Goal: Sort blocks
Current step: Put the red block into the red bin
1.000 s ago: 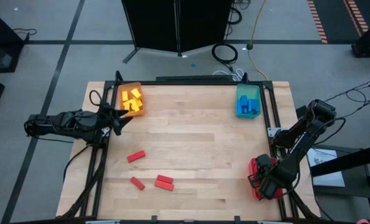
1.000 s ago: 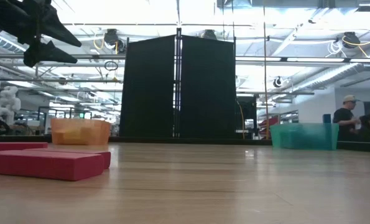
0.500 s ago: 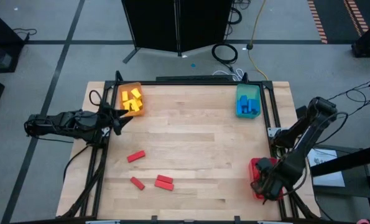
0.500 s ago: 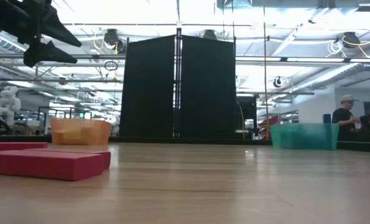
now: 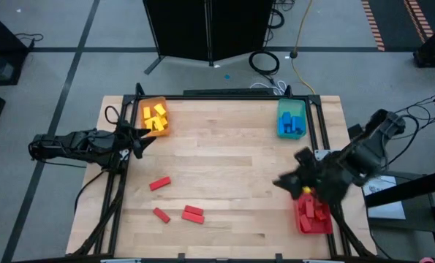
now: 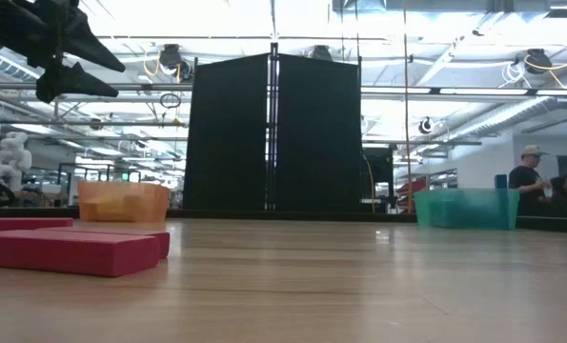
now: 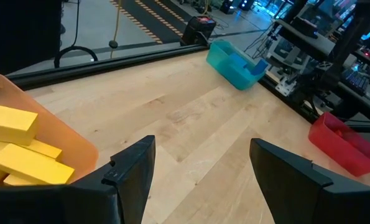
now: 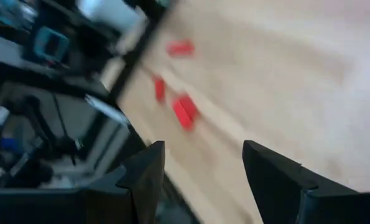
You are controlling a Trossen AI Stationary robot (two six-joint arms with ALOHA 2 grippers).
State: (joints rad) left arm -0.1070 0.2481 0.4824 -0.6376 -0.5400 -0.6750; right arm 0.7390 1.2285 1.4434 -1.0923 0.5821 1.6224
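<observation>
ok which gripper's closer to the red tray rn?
Right. The right gripper hovers beside the red tray, toward the table's middle. The left gripper waits by the orange tray, across the table.

My landmark is the pale wooden tabletop (image 5: 232,161). At its far left corner sits a translucent orange plastic tray (image 5: 145,109); at its far right corner, a teal plastic tray (image 5: 284,109). A red plastic tray (image 5: 302,221) sits at its near right edge. Beyond its far edge stands a tall black folding screen (image 6: 272,133), and a person (image 6: 529,186) far right.
</observation>
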